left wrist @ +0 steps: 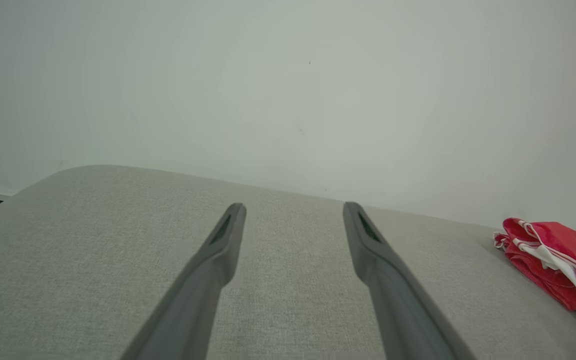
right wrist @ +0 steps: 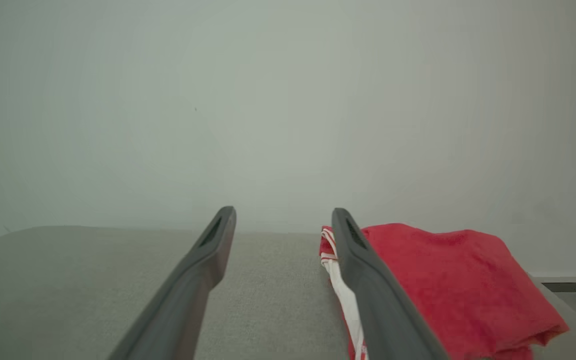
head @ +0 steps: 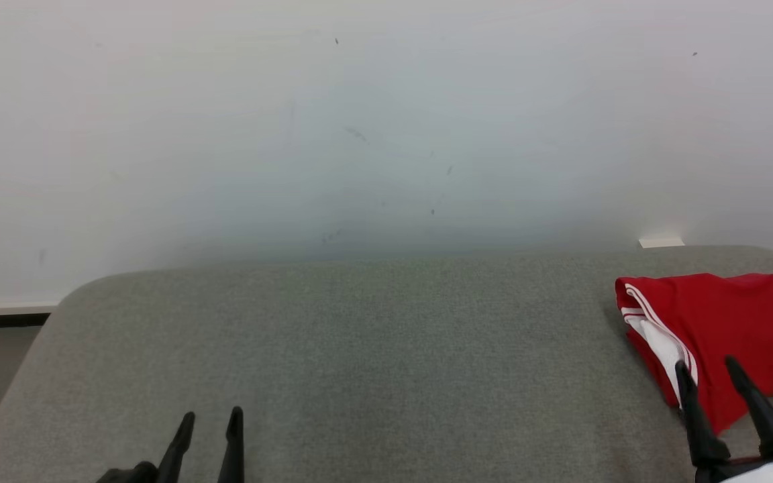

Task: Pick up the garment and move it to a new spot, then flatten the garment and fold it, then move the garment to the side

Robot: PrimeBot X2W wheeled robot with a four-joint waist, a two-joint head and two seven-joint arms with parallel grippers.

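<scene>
- Head view: we see the red garment (head: 729,322) folded at the bench's (head: 359,335) right end; both jaws gape wide, empty.
- We judge the move aside done; next, simply back away.

A padded surface (head: 359,349) covered in grey woven fabric is shown, its far corners rounded and its top flat and smooth. A red garment (head: 729,322) is laid directly on it, folded into a compact bundle near the far right corner. White stripes and a white panel are seen along the garment's left edge, which is turned toward the middle of the surface. In the left wrist view, several layers are seen stacked at that edge.
</scene>
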